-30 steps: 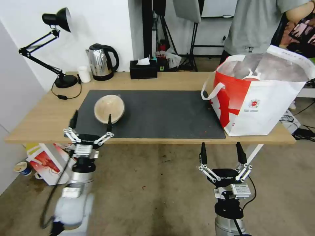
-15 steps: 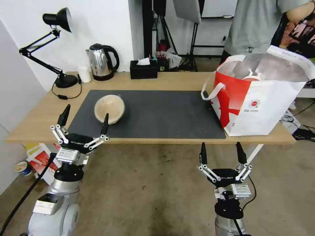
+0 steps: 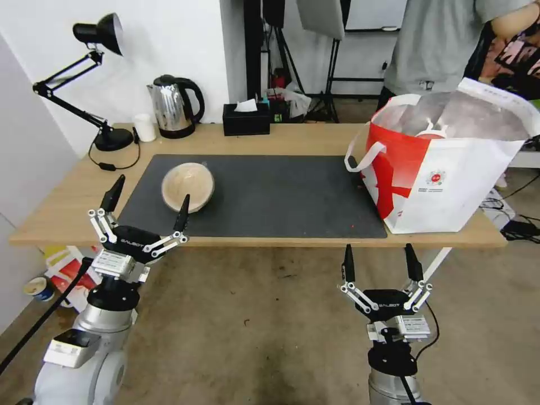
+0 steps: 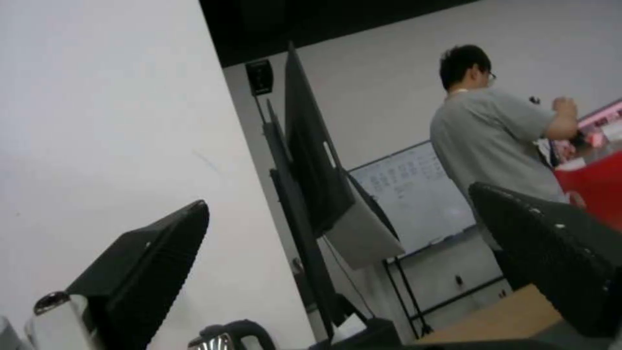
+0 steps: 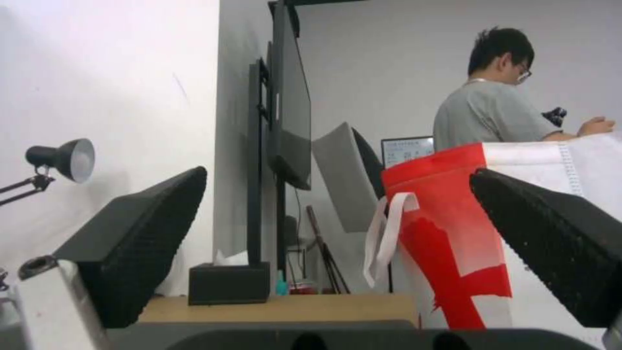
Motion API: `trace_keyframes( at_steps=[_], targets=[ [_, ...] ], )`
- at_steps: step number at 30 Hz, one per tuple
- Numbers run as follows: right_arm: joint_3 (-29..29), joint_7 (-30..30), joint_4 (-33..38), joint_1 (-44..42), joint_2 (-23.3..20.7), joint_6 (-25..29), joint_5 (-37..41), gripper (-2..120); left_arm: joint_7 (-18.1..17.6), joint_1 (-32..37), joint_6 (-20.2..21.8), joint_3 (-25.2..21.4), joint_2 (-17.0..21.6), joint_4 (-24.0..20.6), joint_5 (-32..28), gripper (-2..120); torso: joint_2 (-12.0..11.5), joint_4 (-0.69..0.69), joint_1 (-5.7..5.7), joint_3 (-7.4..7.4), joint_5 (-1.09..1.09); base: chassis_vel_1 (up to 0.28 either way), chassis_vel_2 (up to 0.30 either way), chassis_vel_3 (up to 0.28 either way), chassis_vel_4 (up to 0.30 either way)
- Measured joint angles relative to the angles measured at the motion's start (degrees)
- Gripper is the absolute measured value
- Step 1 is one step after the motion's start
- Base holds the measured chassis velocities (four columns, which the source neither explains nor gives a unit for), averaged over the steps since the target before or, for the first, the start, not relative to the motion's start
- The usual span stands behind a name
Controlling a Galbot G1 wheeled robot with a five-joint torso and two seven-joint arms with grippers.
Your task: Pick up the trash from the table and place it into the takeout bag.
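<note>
Left gripper (image 3: 147, 205) has pulled back w/ jaws spread, empty, just short of tan lidded bowl (image 3: 188, 186), prob. still backing off; right gripper (image 3: 381, 264) spread too, parked below table (image 3: 292, 138) edge.

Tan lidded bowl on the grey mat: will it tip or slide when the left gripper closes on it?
The tan lidded bowl looks thin-walled, probably light, so it may skid on the dark grey mat. It seems upright on its base, so unlikely to rock or roll. The open left gripper should probably squeeze gently.
</note>
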Motion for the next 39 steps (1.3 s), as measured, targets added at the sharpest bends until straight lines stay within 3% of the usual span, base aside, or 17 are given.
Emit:
trace_keyframes(
  at_steps=[8, 15, 21, 24, 33, 39],
  targets=[
    [-0.01, 0.00, 0.00, 0.00, 0.00, 0.00, 0.00, 100, 1.53, -1.92, 0.12, -3.99, 8.78, 4.26, -2.23, 100, 0.00, -0.01, 0.00, 0.00, -0.01, 0.000, 0.000, 0.000, 0.000],
    [0.00, 0.00, 0.00, 0.00, 0.01, 0.00, 0.00, 100, 4.17, -3.09, 0.07, -11.71, 18.62, 7.23, -5.33, 100, 0.00, 0.00, 0.00, 0.00, 0.00, 0.000, 0.000, 0.000, 0.000],
    [0.00, 0.00, 0.00, 0.00, 0.01, 0.00, 0.00, 100, 5.79, -3.04, -0.09, -15.27, 22.30, 8.18, -5.79, 100, 0.00, 0.00, 0.00, 0.00, 0.00, 0.000, 0.000, 0.000, 0.000],
    [-0.01, 0.01, 0.00, 0.00, 0.01, 0.00, 0.00, 100, 7.25, -3.97, -0.99, -17.61, 25.36, 10.20, -2.48, 100, 0.00, 0.00, 0.00, 0.00, -0.01, 0.000, 0.000, 0.000, 0.000],
    [-0.01, 0.00, 0.00, 0.00, 0.02, 0.00, 0.00, 100, 9.40, -5.96, -3.96, -19.67, 30.61, 14.20, 4.98, 100, 0.00, -0.01, 0.00, 0.00, 0.00, 0.000, 0.000, 0.000, 0.000],
    [-0.01, 0.00, 0.00, 0.00, 0.01, 0.00, 0.00, 100, 10.26, -6.16, -4.78, -19.33, 32.01, 14.81, 6.64, 100, 0.00, 0.00, 0.00, 0.00, 0.00, 0.000, 0.000, 0.000, 0.000]
  ],
)
